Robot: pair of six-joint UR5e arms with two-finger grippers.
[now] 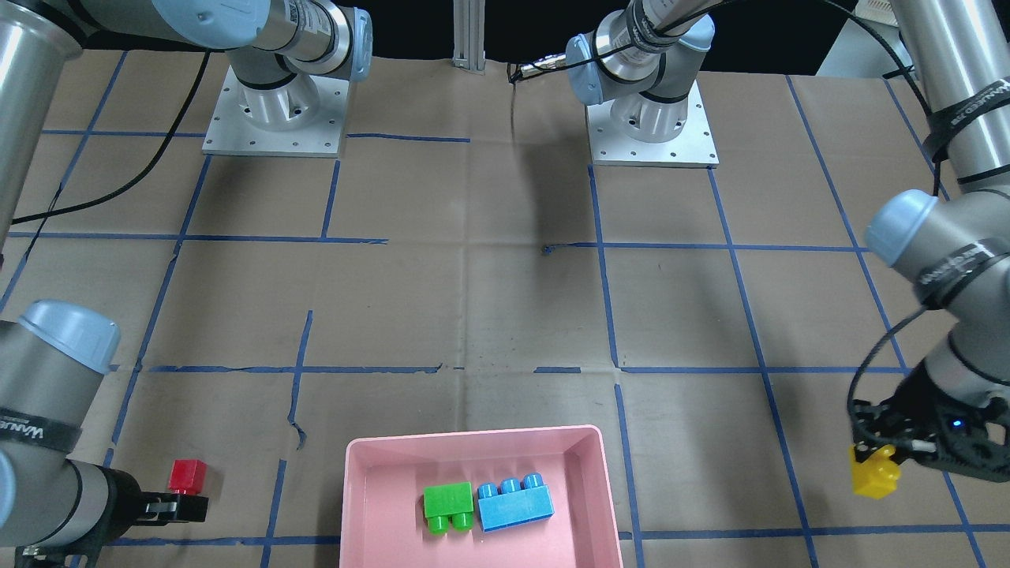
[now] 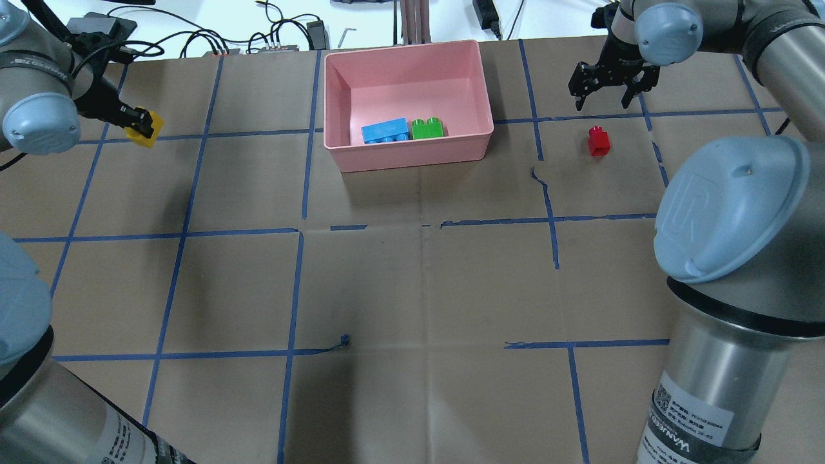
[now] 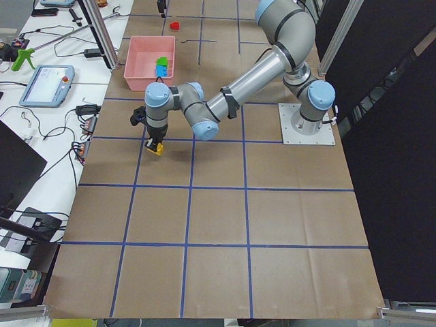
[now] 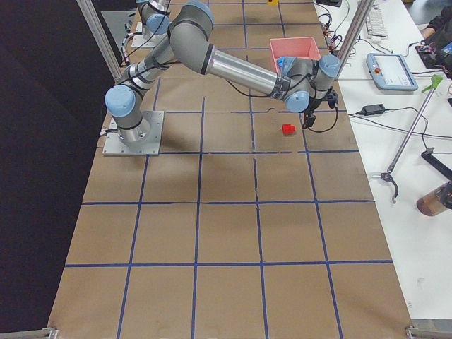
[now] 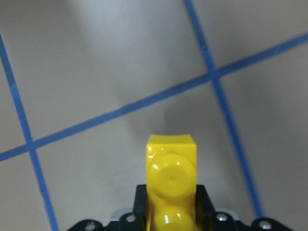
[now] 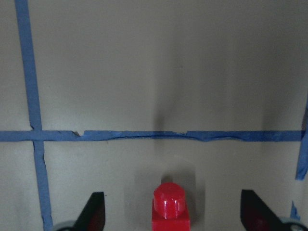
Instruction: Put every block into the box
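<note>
You are gripping the yellow block [image 1: 874,475] in the left claw [image 1: 882,451], well apart from the box [image 2: 412,158], so be clearing its rim before releasing, while the right claw [image 2: 601,100] is hovering wide open near the red block [image 2: 599,141] on the surface [image 2: 412,277].

I'm viewing the table [image 2: 412,290] through six cameras. The overhead one is looking forward and down from behind the arms [image 2: 728,212]. The front-facing one is looking steeply down from the opposite side, and both are sharing the pink box [image 2: 412,154]. The side cameras are looking along the table from either end, high and distant. The wrist cameras are hovering close: left over the yellow block [image 5: 172,159], right over the red block [image 6: 169,211].
</note>
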